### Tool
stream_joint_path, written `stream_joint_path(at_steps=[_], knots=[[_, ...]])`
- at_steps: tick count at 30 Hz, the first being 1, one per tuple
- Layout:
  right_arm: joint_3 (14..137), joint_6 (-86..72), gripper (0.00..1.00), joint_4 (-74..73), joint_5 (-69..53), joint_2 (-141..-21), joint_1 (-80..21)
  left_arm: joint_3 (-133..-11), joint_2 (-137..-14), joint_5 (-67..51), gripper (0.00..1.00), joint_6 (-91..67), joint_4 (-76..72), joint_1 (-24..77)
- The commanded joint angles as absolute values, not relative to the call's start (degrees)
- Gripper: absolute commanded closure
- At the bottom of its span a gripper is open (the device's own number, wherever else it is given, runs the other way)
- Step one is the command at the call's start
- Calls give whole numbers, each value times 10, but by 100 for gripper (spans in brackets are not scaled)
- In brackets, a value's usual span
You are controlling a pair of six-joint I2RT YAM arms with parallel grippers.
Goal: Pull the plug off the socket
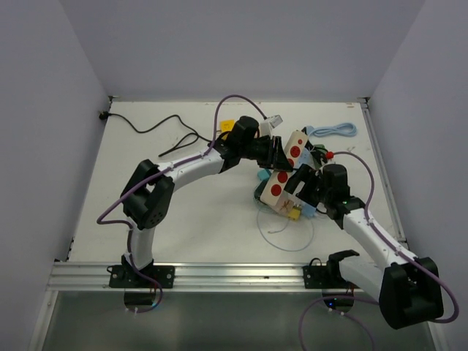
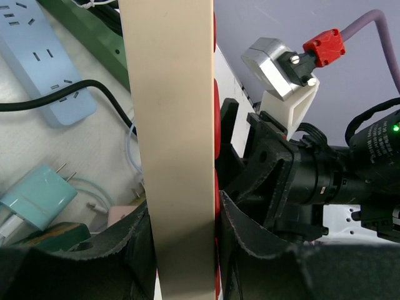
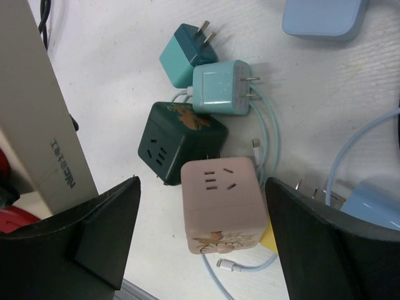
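Socket (image 2: 92,30), the beige strip, is sitting closest in, so you are reading the nearer items first. Your left gripper (image 2: 181,234) is clamping the beige strip (image 2: 169,125) that is running lengthwise through its grip, with red parts showing along one edge. Your right gripper (image 3: 201,187) is hanging released, jaws standing wide above a pink cube outlet (image 3: 222,206) just beside a dark green cube (image 3: 169,147). Beyond those, a pale teal adapter (image 3: 219,87) is lying prongs sideways. Farther still, a dark green strip is lying flat on the table (image 2: 81,150), near a light blue strip (image 2: 44,69).
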State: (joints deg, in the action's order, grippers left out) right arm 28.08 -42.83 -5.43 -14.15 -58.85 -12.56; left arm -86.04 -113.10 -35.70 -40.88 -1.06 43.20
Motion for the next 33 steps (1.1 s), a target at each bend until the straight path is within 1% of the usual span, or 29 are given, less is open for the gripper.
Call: stream_joint_path(at_steps=[1, 3, 9, 11, 14, 16, 22, 27, 33], knots=[[317, -415, 15, -99, -116, -553, -113, -889, -1096, -371, 100, -397, -55, 435], [324, -408, 16, -143, -105, -539, -104, -888, -1094, -372, 100, -401, -59, 435], [345, -385, 23, -237, -75, -463, -84, -881, -1099, -368, 100, -420, -76, 435], [345, -377, 26, -239, -83, -438, -84, -874, -1102, -362, 100, -435, -84, 435], [334, -369, 30, -207, -143, -395, -86, -863, -1107, -347, 100, -460, -106, 437], [337, -368, 30, -190, -184, -376, -86, -863, -1114, -344, 100, -471, -120, 440], [347, -359, 24, -187, -257, -386, -97, -879, -1133, -327, 100, -496, -134, 454], [352, -345, 21, -181, -280, -410, -112, -903, -1150, -315, 100, -501, -127, 467], [354, -343, 20, -181, -247, -425, -128, -900, -1149, -273, 100, -511, -127, 478]])
